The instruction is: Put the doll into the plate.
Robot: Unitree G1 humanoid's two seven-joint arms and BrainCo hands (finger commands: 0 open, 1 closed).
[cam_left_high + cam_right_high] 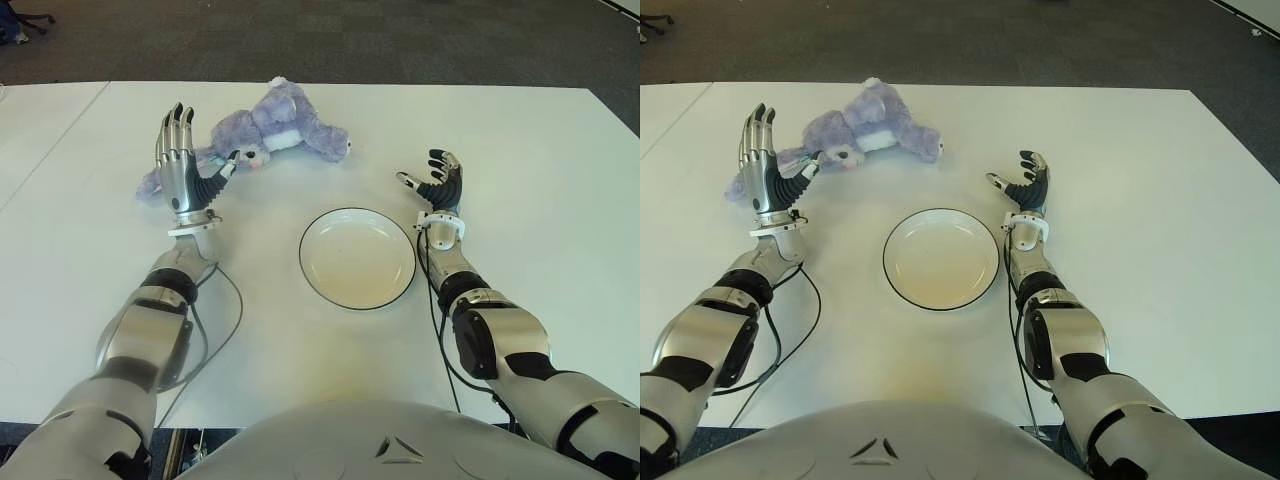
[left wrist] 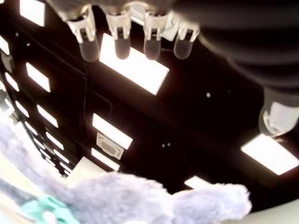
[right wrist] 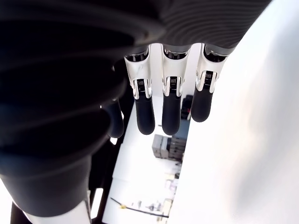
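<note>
Lying beyond left fingers: doll

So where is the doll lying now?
In the eye views the doll lies on the white table, left of centre, beyond the empty plate. The open left hand shows just beside it, holding nothing.

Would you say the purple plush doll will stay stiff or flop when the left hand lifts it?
The doll looks soft and furry, sprawled with limbs splayed, so it will probably sag and feel light. It should not roll or slip. The open left hand shows just before it.
</note>
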